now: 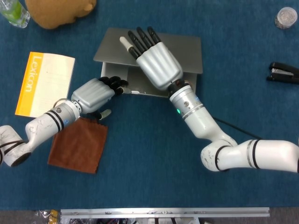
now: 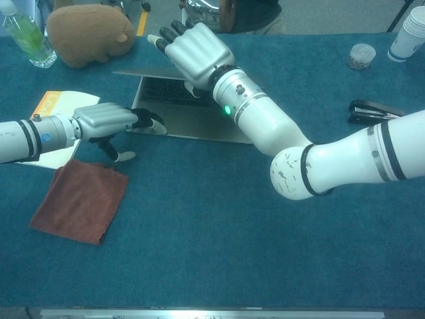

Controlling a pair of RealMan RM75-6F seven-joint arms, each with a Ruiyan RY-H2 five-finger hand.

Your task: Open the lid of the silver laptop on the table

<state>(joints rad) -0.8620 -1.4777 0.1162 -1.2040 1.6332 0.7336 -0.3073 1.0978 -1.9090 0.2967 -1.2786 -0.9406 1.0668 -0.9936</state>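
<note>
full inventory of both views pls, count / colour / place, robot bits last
laptop: 1, silver, centre back of table, lid part raised
booklet: 1, orange and white, left of laptop
cloth: 1, brown, front left, below booklet
plush toy: 1, tan, back left
bottle: 1, clear with green, back left corner
stapler: 1, black, right edge
small jar: 1, clear, back right
paper cups: a stack, white, back right corner, chest view only
table: 1, blue covering
left hand: 1, grey, fingers black, at laptop base's left front corner
right hand: 1, grey, over the lid
</note>
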